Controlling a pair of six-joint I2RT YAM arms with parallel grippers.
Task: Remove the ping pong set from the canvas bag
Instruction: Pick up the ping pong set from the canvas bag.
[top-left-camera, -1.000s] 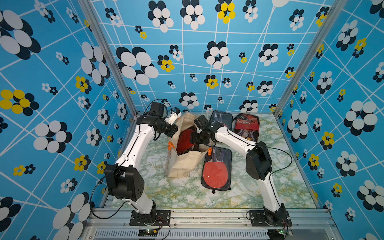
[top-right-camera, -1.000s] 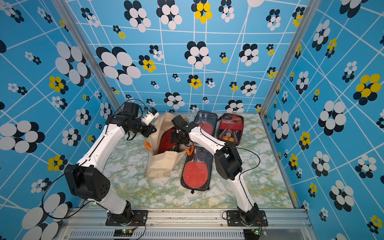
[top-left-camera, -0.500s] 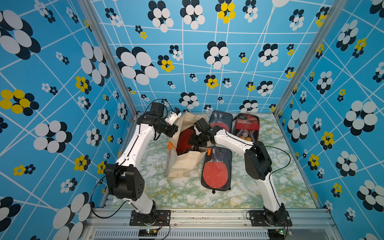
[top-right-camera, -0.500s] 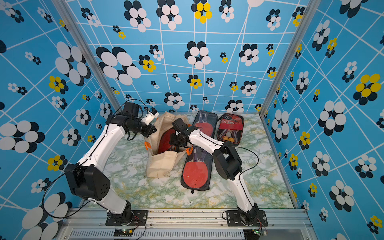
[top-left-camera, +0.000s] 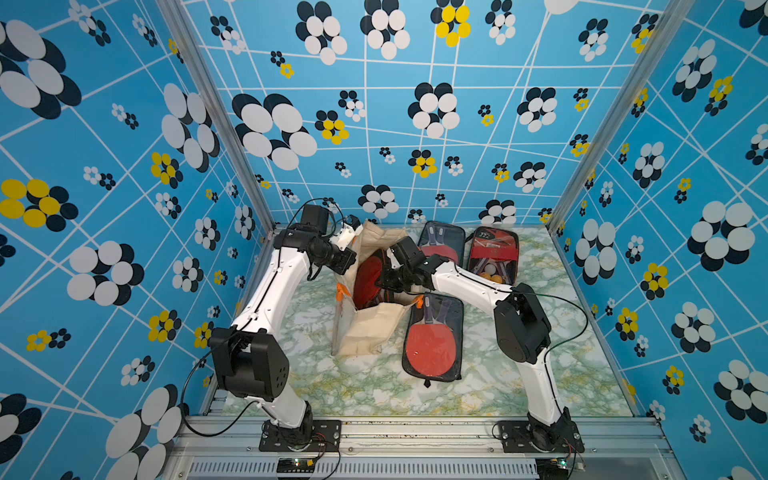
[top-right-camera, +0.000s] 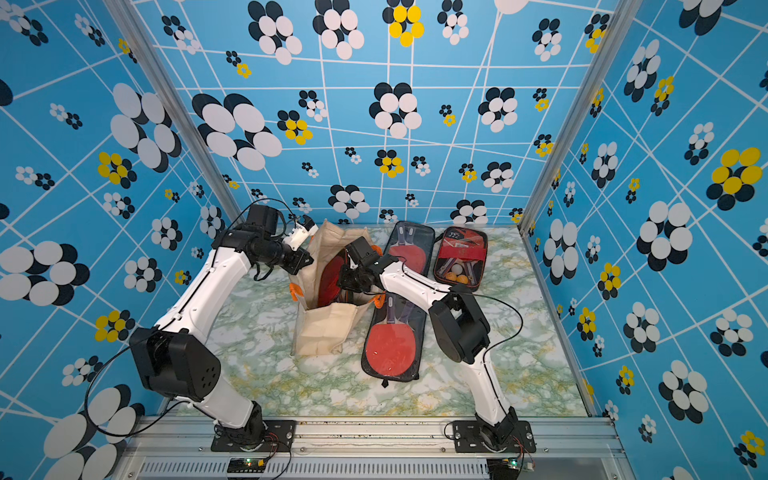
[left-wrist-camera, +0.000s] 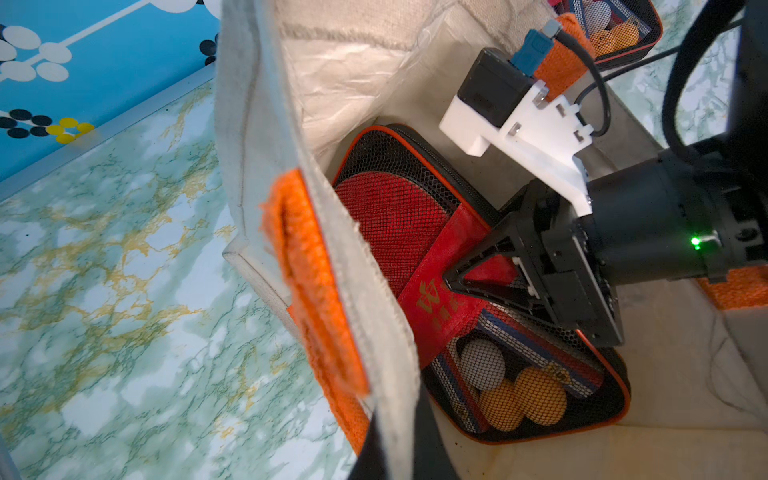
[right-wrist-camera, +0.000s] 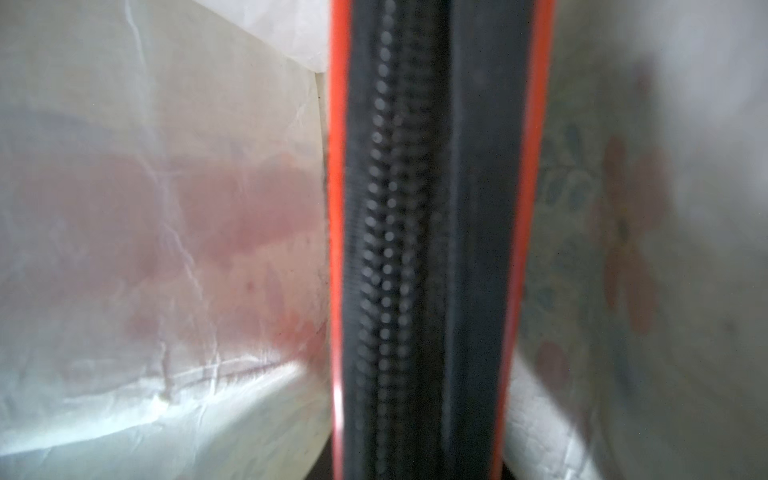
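Observation:
The cream canvas bag (top-left-camera: 374, 328) (top-right-camera: 328, 328) stands open on the marble table, its orange handle (left-wrist-camera: 316, 282) on the rim. Inside it, on edge, stands the ping pong set (top-left-camera: 368, 278) (top-right-camera: 330, 276) (left-wrist-camera: 399, 216), a black mesh case with orange piping holding a red paddle and balls. My left gripper (top-left-camera: 351, 266) (left-wrist-camera: 399, 453) is shut on the bag's rim, the canvas wall pinched between its fingers. My right gripper (top-left-camera: 380, 282) (left-wrist-camera: 449, 282) reaches into the bag. Its jaws straddle the case's zipper edge (right-wrist-camera: 419, 232) and press on both sides.
A long black case with a red paddle (top-left-camera: 432, 336) lies just right of the bag. A similar case (top-left-camera: 442, 243) and a red-black set with balls (top-left-camera: 494, 257) lie by the back wall. Blue patterned walls enclose three sides.
My right gripper has pushed further into the bag and its jaws have drawn together around the case's edge. The left gripper has stayed on the rim.

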